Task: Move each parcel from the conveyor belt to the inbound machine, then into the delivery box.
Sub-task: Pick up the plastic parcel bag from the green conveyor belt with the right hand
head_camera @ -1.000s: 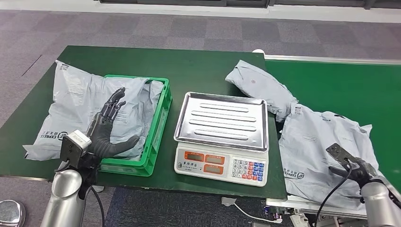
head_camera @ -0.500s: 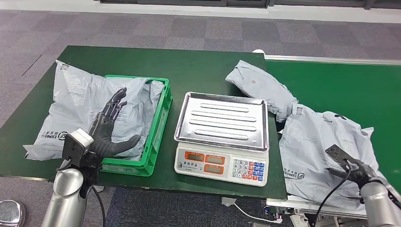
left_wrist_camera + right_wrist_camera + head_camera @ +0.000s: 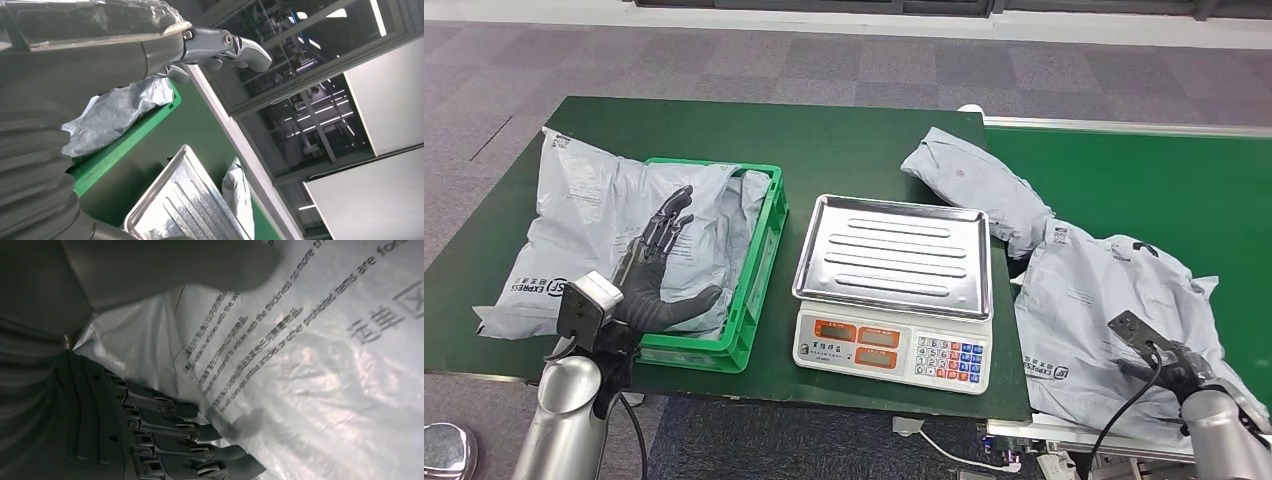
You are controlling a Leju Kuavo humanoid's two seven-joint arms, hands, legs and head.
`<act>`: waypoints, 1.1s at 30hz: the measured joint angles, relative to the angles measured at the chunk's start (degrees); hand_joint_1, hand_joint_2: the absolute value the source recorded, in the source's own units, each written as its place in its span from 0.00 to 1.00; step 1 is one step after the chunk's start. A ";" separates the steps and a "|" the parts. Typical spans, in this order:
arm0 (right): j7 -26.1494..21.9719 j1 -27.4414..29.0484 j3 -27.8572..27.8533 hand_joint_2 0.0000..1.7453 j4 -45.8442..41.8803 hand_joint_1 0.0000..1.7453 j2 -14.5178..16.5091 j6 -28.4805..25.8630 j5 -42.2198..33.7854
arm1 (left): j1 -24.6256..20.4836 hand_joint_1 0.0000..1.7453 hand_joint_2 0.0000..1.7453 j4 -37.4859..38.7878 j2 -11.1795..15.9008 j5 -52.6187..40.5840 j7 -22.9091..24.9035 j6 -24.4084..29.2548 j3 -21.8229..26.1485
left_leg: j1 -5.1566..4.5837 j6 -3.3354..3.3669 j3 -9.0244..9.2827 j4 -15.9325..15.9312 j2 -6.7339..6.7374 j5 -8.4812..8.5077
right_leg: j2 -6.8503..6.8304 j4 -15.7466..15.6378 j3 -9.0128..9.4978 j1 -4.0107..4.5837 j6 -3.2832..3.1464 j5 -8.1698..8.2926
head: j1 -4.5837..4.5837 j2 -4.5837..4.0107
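Looking down from the head camera, you see a dark green table (image 3: 844,140) with a green crate (image 3: 754,290) on its left part, a scale (image 3: 892,290) with a steel tray in the middle, and the brighter green belt (image 3: 1144,180) running off to the right. Your left hand (image 3: 652,270) hovers over a grey parcel (image 3: 584,220) that lies half inside the crate and half on the table; its fingers (image 3: 669,215) are stretched out and apart, holding nothing, much as they were a second ago. Your right hand (image 3: 1169,365) sits low at the right on a large grey bag (image 3: 1104,310) lying on the belt, just beside the scale. In the right wrist view its dark fingers (image 3: 170,427) press against the bag's printed plastic and its thumb lies over the film; you cannot tell whether it has a true grip. Since the earlier frames the bag's far edge has risen and bunched, and the right wrist has shifted slightly toward the scale. A smaller grey bag (image 3: 974,185) lies crumpled behind the scale, where table meets belt, unmoved.
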 joint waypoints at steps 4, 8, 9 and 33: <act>-0.18 0.17 0.12 1.00 -0.01 1.00 0.67 0.22 0.04 | 0.45 0.00 1.00 -0.18 0.00 0.22 -0.06 0.00 0.00 | 0.01 0.00 0.03 0.00 0.02 0.00 | 0.03 0.00 0.02 0.04 0.00 0.00 | 0.00 0.00; -0.55 -0.23 0.39 1.00 -0.01 1.00 1.11 0.51 0.10 | 1.24 0.00 1.00 -0.83 0.01 0.67 -0.07 0.06 0.00 | 0.01 -0.01 0.05 0.00 0.08 -0.01 | 0.05 0.00 0.05 0.07 -0.01 0.00 | 0.00 0.00; -0.72 -0.31 0.58 1.00 -0.01 1.00 1.24 0.53 0.08 | 1.42 0.00 1.00 -1.01 0.01 0.87 -0.05 0.08 0.00 | 0.01 -0.01 0.06 0.00 0.11 -0.01 | 0.07 0.00 0.05 0.09 -0.01 0.01 | 0.00 0.00; -5.70 -0.70 3.53 1.00 -0.80 1.00 3.80 -3.27 -2.45 | 3.15 0.00 1.00 -3.03 0.03 1.82 0.05 0.08 0.00 | 0.01 -0.07 -0.12 -0.01 0.10 0.03 | 0.06 0.03 0.04 0.13 -0.06 0.05 | 0.00 0.00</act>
